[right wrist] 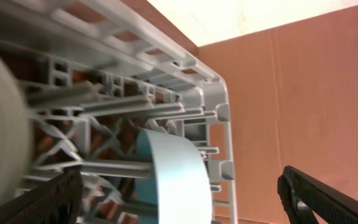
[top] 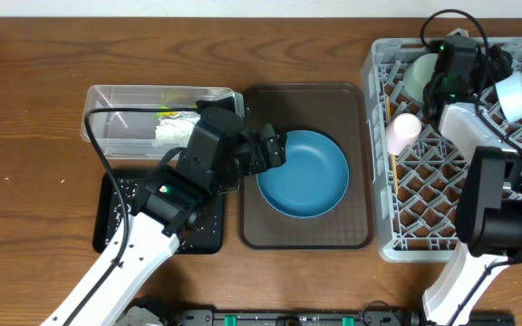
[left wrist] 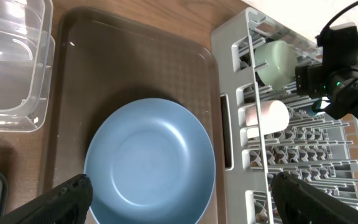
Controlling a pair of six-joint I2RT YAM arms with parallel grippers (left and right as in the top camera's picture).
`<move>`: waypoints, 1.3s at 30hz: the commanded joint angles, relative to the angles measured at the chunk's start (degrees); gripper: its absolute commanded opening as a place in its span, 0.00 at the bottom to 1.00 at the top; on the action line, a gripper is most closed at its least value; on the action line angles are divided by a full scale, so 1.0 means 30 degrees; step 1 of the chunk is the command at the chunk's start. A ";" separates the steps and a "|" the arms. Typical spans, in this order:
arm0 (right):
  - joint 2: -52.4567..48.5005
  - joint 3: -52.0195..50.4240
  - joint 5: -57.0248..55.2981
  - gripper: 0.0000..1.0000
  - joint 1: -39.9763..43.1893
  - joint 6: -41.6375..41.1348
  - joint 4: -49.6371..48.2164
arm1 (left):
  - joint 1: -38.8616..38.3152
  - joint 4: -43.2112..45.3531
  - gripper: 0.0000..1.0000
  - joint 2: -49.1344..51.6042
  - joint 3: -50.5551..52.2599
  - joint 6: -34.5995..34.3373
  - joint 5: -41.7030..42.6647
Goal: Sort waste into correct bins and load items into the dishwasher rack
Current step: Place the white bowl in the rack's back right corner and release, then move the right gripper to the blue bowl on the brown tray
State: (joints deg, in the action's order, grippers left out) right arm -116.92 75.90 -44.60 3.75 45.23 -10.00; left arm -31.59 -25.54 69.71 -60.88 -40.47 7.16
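Observation:
The blue plate [top: 308,174] [left wrist: 148,163] lies on the brown serving tray [top: 306,234]. My left gripper [top: 275,148] [left wrist: 182,200] hovers over the plate's left rim, open and holding nothing. In the grey rack [top: 424,208] [right wrist: 199,70] stand the mint-green bowl [top: 419,76] [left wrist: 277,61], the pink cup [top: 403,132] [left wrist: 267,116] and the pale-blue bowl [top: 515,94] [right wrist: 178,177]. My right gripper [top: 488,72] [right wrist: 179,202] is open at the rack's far side. The pale-blue bowl's rim sits between its fingers, touching neither.
The clear tub [top: 116,116] [left wrist: 11,68] holds a white tissue [top: 175,132] and a yellow-green wrapper [top: 165,113]. In front of it lies the black tray [top: 116,237] with rice grains on it. My right arm crosses the rack's right half.

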 commanded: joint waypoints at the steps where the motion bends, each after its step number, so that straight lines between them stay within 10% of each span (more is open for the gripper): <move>1: 0.0175 -0.0131 0.0437 0.99 -0.0503 -0.2812 0.0466 | 0.0044 -0.0044 0.95 0.0029 0.0000 0.0109 -0.0095; 19: 0.7941 -0.0124 0.7941 0.99 -0.0539 -1.0695 0.7169 | 0.0044 -0.0044 0.95 0.0029 0.0000 0.0109 -0.0095; 28: 0.9304 -0.0131 1.8178 0.99 -0.0882 -1.7012 1.3988 | 0.0044 -0.0044 0.95 0.0029 0.0000 0.0109 -0.0095; 39: 0.9245 -0.0131 2.2811 0.97 -0.1923 -1.7420 1.9052 | 0.0044 -0.0044 0.95 0.0029 0.0007 0.0109 -0.0095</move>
State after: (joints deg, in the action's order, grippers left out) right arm -89.10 75.50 16.75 0.19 -5.52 46.02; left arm -31.59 -25.54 69.71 -60.88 -40.47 7.16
